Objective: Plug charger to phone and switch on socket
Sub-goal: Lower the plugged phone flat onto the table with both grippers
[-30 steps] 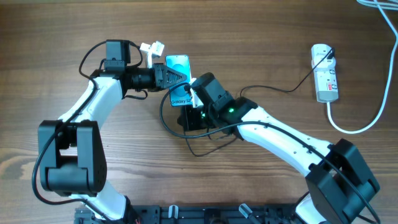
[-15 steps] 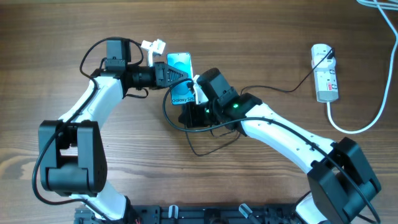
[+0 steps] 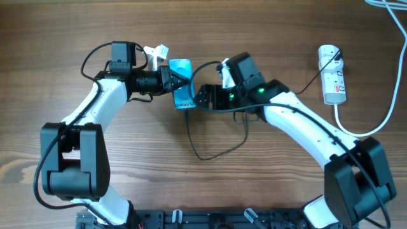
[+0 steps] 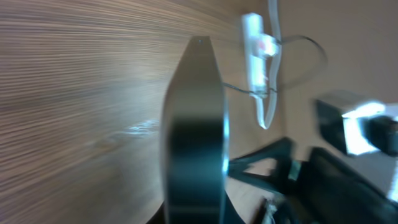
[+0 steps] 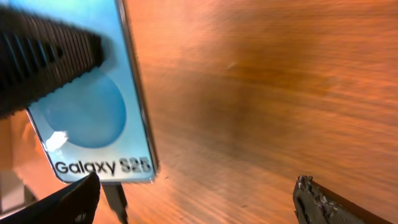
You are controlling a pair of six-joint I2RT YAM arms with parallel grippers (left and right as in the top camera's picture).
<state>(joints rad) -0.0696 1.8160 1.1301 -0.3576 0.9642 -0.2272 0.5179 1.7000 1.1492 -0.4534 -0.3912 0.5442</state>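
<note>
Overhead, the left end effector (image 3: pixel 174 81) is clamping the phone (image 3: pixel 184 95) across its two faces; whether it is lifted off the desk (image 3: pixel 286 38) I cannot tell. The right end effector (image 3: pixel 202 99) is standing spread wide just beside the phone's lower end, gripping nothing. The charger (image 5: pixel 114 196) is sitting plugged in below the "Galaxy S25" text, trailing away slack. I am judging the phone stiff, light and slick-faced, so a flat clamp is suiting it. The charger, limp along its length, is best taken at its rigid tip. The socket (image 3: pixel 332 75) is lying well apart to the right, probably light enough to skid under a slanted press.
</note>
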